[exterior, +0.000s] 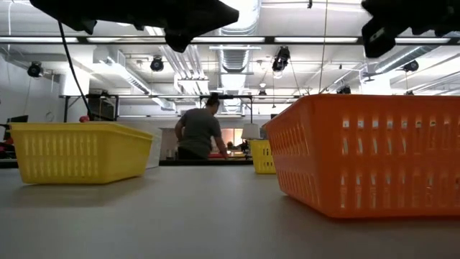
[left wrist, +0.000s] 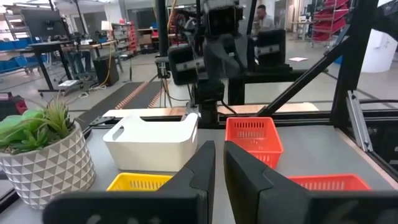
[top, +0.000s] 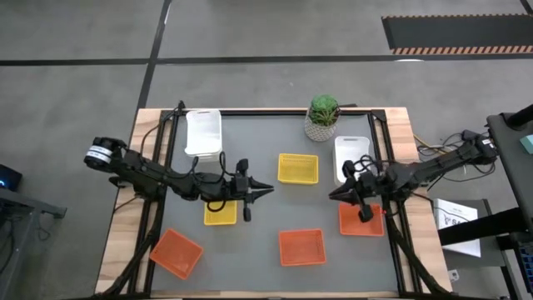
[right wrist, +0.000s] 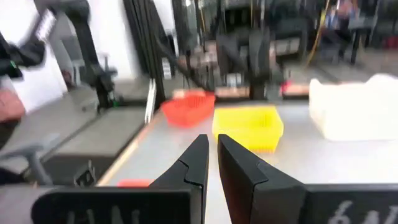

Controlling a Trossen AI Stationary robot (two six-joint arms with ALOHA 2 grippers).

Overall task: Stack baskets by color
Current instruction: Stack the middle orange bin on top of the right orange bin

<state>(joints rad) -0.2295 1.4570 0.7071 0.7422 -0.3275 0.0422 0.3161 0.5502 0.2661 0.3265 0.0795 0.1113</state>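
Baskets are lying scattered across the bench (top: 250, 250): a yellow basket (top: 297, 168) mid-bench, an orange basket (top: 301, 247) nearer the front. The left gripper (top: 265, 188) is hovering with fingers pressed together, gripping nothing; the right gripper (top: 335, 193) is facing it, likewise closed and empty.

The left gripper (left wrist: 219, 163) occupies the foreground, jaws nearly together, with nothing between them. Beyond it, a white basket (left wrist: 152, 142) sits on the grey counter (left wrist: 311, 146). An orange basket (left wrist: 254, 138) stands just beside the white one. A yellow basket (left wrist: 138, 182) lies nearer, partly hidden. A potted plant (left wrist: 42, 152) stands apart. The right arm (left wrist: 211, 59) faces the camera.
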